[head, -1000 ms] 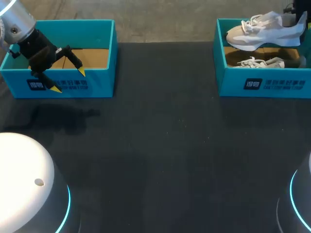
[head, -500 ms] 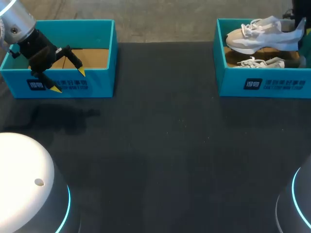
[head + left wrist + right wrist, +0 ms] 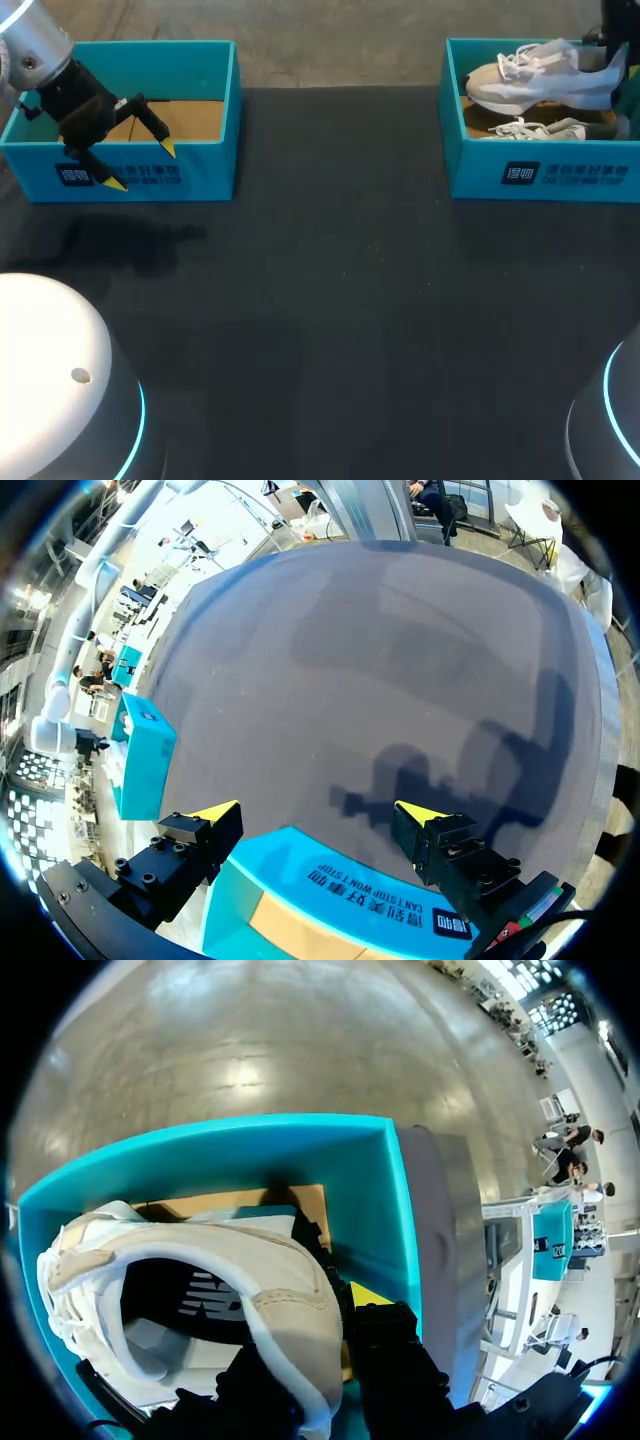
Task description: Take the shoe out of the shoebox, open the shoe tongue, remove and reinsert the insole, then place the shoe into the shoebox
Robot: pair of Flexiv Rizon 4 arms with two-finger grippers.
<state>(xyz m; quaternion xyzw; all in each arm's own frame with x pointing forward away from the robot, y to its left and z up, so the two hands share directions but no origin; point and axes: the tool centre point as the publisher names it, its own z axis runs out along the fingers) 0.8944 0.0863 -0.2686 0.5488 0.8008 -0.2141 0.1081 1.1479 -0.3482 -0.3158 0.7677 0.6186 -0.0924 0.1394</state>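
A white and beige shoe (image 3: 535,82) hangs just above the right teal shoebox (image 3: 545,175), toe pointing left. My right gripper (image 3: 612,55) is shut on its heel. In the right wrist view the heel collar of the shoe (image 3: 200,1270) sits between the fingers of that gripper (image 3: 320,1320), above the box's inner wall (image 3: 300,1150). A second shoe (image 3: 535,129) lies on the box floor beneath. My left gripper (image 3: 142,166) hangs open over the front wall of the left teal shoebox (image 3: 200,45); in its own view the gripper (image 3: 320,810) holds nothing above that box (image 3: 330,890).
The dark table (image 3: 340,300) stretches between the two boxes. Both boxes stand near the far edge, one at each side. The left box shows only its brown cardboard floor (image 3: 195,118).
The held shoe has dropped slightly and levelled out over the right box. My left arm has not moved.
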